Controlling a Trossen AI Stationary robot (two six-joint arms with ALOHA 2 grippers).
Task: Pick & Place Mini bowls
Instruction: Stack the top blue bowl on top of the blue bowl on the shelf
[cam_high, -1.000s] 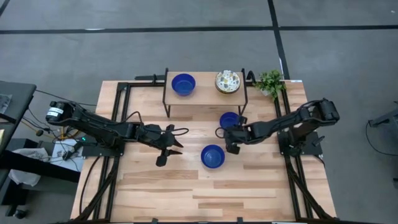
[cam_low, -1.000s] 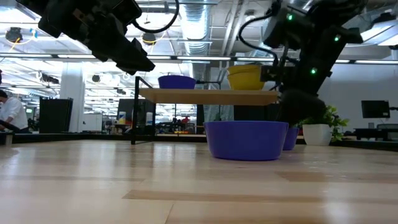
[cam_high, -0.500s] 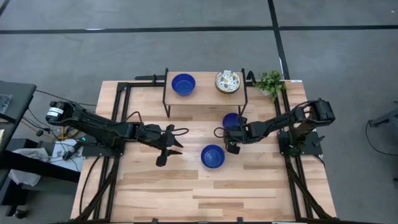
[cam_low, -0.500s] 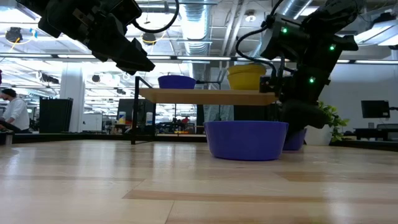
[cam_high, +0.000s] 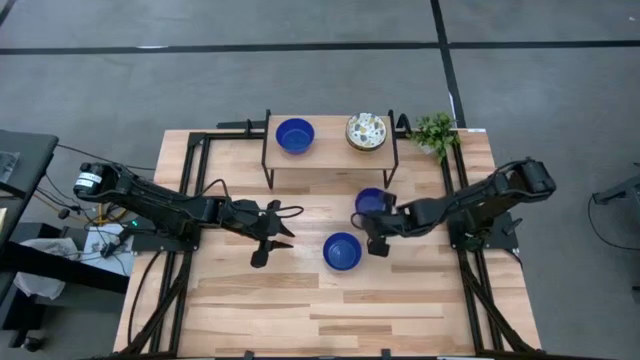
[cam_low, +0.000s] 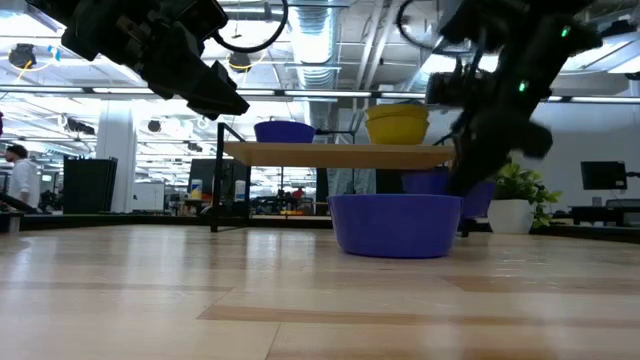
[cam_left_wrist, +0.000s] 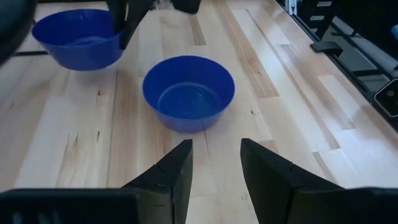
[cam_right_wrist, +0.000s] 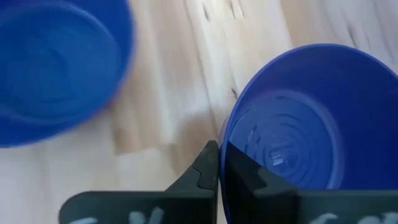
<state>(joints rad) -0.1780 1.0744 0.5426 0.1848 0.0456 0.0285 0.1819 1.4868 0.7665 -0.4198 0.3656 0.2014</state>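
A blue mini bowl (cam_high: 371, 202) is in my right gripper (cam_high: 374, 240), which is shut on it near the table's middle. A second blue bowl (cam_high: 342, 251) rests on its base on the table just nearer, also seen in the left wrist view (cam_left_wrist: 188, 93). My left gripper (cam_high: 272, 232) hovers open to that bowl's left, its fingers apart (cam_left_wrist: 214, 165) and pointing at it. On the raised shelf (cam_high: 330, 150) stand a third blue bowl (cam_high: 294, 135) and a cream floral bowl (cam_high: 366, 131), yellow outside (cam_low: 397, 125). My right gripper (cam_right_wrist: 219, 155) pinches the blue bowl's rim (cam_right_wrist: 222, 134), one finger (cam_right_wrist: 249, 180) inside the bowl and one finger (cam_right_wrist: 205, 171) outside its wall. The bowl (cam_low: 440, 182) appears lifted off the table in the low view, behind the resting bowl.
A small green plant (cam_high: 434, 131) stands at the table's far right corner beside the shelf. The shelf's dark legs (cam_high: 268, 165) stand at the far middle. Bare wood lies along the near half of the table (cam_high: 300, 310). A person shows far off in the room (cam_low: 15, 180).
My right gripper has raised the blue bowl off the table and carried it slightly toward the near edge, closer to the resting bowl. The right arm's elbow has swung outward to the right.
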